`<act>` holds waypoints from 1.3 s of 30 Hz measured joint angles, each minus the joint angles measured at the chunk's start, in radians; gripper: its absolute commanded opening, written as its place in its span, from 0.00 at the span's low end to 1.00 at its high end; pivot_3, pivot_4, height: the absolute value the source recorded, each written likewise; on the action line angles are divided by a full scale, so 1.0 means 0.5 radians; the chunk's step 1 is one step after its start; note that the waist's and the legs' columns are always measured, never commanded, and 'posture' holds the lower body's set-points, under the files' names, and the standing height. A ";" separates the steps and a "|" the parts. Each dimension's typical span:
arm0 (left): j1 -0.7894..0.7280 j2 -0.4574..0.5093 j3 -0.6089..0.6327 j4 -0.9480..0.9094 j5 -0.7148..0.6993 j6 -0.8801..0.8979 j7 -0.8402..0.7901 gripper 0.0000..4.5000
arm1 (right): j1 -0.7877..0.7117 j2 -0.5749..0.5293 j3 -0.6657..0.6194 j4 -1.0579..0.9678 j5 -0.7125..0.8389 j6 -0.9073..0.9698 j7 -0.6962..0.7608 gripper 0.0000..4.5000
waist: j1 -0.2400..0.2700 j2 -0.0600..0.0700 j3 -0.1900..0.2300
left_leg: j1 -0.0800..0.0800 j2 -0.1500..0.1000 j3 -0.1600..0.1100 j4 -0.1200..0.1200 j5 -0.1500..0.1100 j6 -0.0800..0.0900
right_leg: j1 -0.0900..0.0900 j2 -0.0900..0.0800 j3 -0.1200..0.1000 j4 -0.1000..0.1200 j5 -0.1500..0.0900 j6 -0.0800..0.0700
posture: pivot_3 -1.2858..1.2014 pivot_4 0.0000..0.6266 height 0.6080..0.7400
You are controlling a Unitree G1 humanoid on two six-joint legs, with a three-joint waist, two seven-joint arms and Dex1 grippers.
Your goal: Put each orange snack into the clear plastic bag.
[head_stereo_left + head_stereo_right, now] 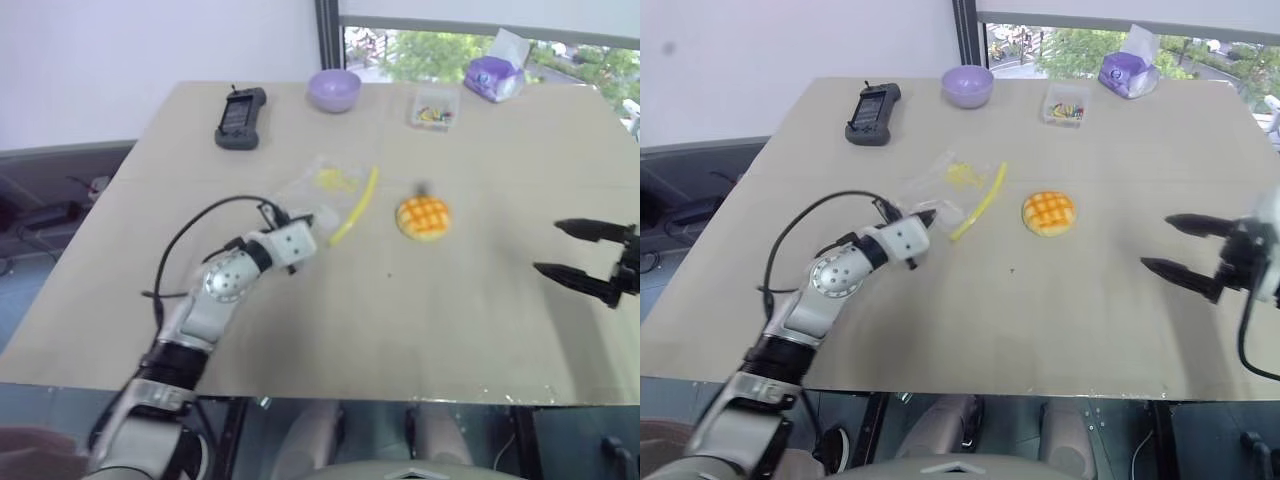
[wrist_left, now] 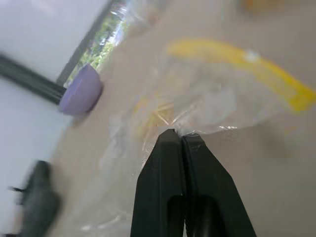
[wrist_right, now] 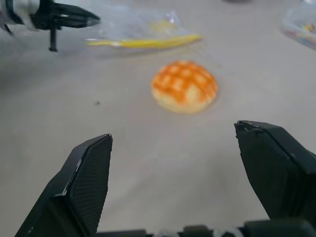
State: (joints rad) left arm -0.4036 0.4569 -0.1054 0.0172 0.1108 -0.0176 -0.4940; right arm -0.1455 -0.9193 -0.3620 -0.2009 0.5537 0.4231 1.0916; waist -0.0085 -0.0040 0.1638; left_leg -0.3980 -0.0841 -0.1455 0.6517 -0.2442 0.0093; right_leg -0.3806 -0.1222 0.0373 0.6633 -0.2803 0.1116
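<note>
On a beige table (image 1: pixel 470 330), the left gripper (image 2: pixel 178 134) pinches the near edge of the clear plastic bag (image 1: pixel 335 195), fingers closed. The right gripper (image 3: pixel 173 143) hangs wide open and empty, facing the orange bun (image 1: pixel 423 217) lying just beside the bag's yellow strip (image 1: pixel 357 205).

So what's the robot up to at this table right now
It's bagging a snack. The left tool is shut on an edge of the clear plastic bag, which lies on the table. The right tool is open and apart from the orange snack, facing it. The snack sits on the table beside the bag's yellow strip, not yet inside.
</note>
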 measured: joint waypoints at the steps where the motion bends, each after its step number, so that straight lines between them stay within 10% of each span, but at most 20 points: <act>1: -0.007 -0.038 0.045 -0.141 -0.153 0.180 -0.056 0.01 | -0.100 0.032 0.125 -0.017 -0.098 -0.003 -0.104 0.96 | -0.018 0.000 0.000 | 0.000 0.000 0.001 0.000 0.003 -0.005 | -0.001 0.000 0.001 0.000 0.000 0.000 | 0.52 0.24 1.00; 14: -0.017 -0.013 0.352 -0.875 -1.133 1.359 -0.220 0.01 | -0.863 0.491 0.908 0.549 -0.965 -0.465 -0.614 0.96 | -0.048 -0.009 0.006 | -0.001 -0.001 0.001 -0.001 0.003 -0.006 | -0.002 0.000 0.002 -0.003 0.000 -0.001 | 0.52 0.24 1.00; 34: 0.045 0.048 0.433 -1.040 -1.412 1.568 -0.096 0.01 | -1.428 1.016 1.137 1.538 -1.186 -1.119 -0.598 0.96 | -0.063 -0.010 0.006 | -0.002 0.000 0.004 -0.004 0.004 -0.007 | -0.008 0.002 0.008 -0.002 0.000 -0.002 | 0.52 0.24 1.00; 39: 0.046 0.048 0.433 -1.040 -1.416 1.568 -0.090 0.00 | -1.425 1.026 1.141 1.545 -1.184 -1.153 -0.538 0.46 | -0.066 -0.010 0.006 | -0.002 0.000 0.004 -0.005 0.004 -0.007 | -0.009 0.002 0.009 -0.002 0.000 -0.001 | 0.52 0.24 1.00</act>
State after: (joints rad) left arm -0.3805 0.4811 0.1111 -0.5029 -0.5970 0.7663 -0.5389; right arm -0.8580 -0.4065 0.2087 0.5717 -0.0384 -0.1535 0.8224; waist -0.0415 -0.0088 0.1667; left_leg -0.3992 -0.0842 -0.1433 0.6492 -0.2421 0.0057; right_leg -0.3853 -0.1212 0.0416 0.6625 -0.2802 0.1109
